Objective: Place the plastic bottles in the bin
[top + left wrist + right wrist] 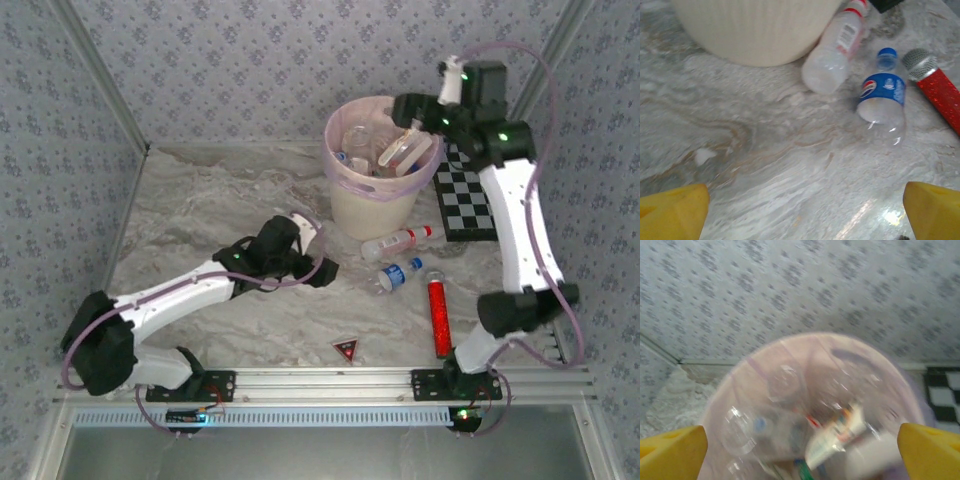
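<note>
The right gripper (802, 452) hangs spread and empty over the bin (370, 212), where several plastic bottles (360, 140) already lie. The left gripper (805, 215), fingers (670, 212) wide apart, faces the Pepsi bottle (883, 97) and the red-labelled bottle (836, 55) lying on the table (765, 150) by the bin's foot. I'd worry a glancing finger rolls the Pepsi bottle against the red glittery microphone (937, 92).

Right tool (418, 138) over the bin (372, 210).
A red-labelled bottle (398, 243) and a blue-labelled bottle (400, 274) lie on the surface (200, 200) beside it, near the left tool (326, 271).
</note>
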{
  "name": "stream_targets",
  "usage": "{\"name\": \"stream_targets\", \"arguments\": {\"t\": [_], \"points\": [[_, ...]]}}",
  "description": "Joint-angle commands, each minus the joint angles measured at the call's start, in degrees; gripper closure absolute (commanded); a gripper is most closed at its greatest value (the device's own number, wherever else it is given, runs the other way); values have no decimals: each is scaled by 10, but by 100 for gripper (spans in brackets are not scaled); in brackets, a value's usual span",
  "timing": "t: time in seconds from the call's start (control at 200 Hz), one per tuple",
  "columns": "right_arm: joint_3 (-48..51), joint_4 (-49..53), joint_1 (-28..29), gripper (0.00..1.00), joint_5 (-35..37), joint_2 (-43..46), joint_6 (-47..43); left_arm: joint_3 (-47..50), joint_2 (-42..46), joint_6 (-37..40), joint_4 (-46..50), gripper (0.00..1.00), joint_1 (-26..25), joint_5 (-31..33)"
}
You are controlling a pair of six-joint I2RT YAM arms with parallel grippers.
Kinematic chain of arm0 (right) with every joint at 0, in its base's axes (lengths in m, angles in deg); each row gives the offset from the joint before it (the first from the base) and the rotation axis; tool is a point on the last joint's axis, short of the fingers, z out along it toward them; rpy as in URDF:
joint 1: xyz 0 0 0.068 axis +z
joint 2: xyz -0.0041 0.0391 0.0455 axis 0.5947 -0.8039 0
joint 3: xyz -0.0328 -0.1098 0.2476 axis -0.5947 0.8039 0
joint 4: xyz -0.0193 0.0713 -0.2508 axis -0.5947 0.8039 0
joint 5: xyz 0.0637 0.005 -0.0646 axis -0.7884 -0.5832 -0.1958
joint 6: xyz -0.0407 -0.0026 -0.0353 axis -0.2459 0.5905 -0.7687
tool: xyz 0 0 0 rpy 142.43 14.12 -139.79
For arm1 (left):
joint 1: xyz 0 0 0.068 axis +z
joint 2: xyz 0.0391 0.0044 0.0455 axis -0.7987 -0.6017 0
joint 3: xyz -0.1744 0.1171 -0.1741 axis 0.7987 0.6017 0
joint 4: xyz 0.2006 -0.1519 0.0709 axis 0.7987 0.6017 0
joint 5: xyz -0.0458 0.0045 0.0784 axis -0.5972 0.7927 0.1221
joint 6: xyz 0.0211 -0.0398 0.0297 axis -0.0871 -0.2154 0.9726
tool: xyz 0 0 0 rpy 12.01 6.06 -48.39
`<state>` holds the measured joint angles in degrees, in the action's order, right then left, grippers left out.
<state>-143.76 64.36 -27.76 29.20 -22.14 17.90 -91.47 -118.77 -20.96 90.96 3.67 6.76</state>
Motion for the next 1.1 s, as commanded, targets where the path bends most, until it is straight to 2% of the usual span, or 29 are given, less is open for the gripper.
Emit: {"name": "stream_targets", "arguments": {"t": [0.0, 0.11, 0.205, 0.405, 0.68, 0.88, 1.034, 1.094], "points": [[128, -7, -55, 0, -27, 58, 54, -60, -51, 42, 11, 1, -26, -15], [264, -57, -119, 0, -80, 139, 89, -135, -132, 71, 43, 1, -58, -29], [323, -60, -145, 0, -101, 181, 96, -201, -206, 99, 78, 1, -88, -27], [382, -37, -157, 0, -103, 230, 75, -288, -313, 115, 107, 1, -123, -13], [431, -61, -192, 0, -108, 283, 89, -339, -386, 125, 152, 2, -136, 18], [444, -69, -198, 0, -128, 288, 97, -337, -397, 122, 167, 21, -136, 81], [451, -72, -198, 0, -130, 288, 98, -307, -373, 125, 134, 35, -136, 74], [454, -73, -199, 0, -133, 290, 100, -299, -365, 123, 127, 37, -136, 73]]}}
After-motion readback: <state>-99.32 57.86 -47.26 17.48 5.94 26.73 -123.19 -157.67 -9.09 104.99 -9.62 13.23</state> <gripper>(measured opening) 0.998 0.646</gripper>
